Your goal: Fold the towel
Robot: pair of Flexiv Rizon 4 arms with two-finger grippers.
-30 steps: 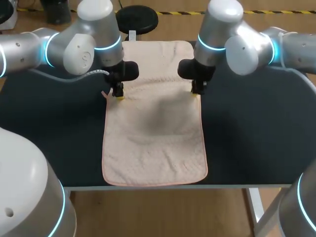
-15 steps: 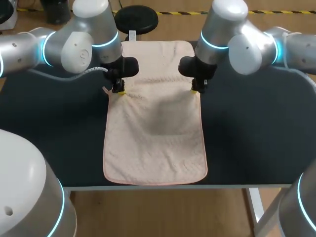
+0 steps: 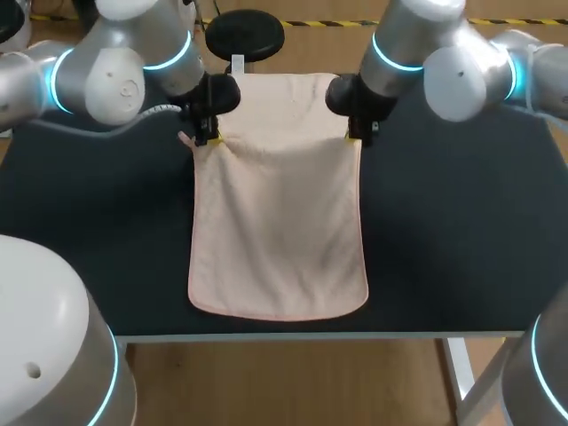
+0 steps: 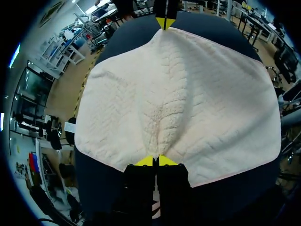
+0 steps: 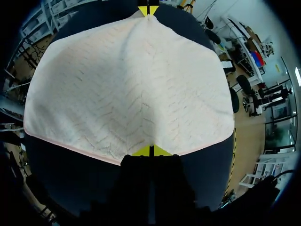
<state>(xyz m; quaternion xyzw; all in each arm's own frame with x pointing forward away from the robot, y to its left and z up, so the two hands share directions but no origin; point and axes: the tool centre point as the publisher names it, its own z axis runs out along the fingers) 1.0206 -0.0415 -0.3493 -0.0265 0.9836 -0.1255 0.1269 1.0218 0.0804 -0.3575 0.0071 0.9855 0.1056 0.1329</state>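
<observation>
On the dark table (image 3: 444,222), one cream towel (image 3: 280,231), two pairs of jaws, each clamped on one side edge.

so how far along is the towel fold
Done: left gripper and right gripper are each shut on a side of the towel. In hand: that held edge is raised, short of the far end. Left, likely: lay it down there, release.
</observation>
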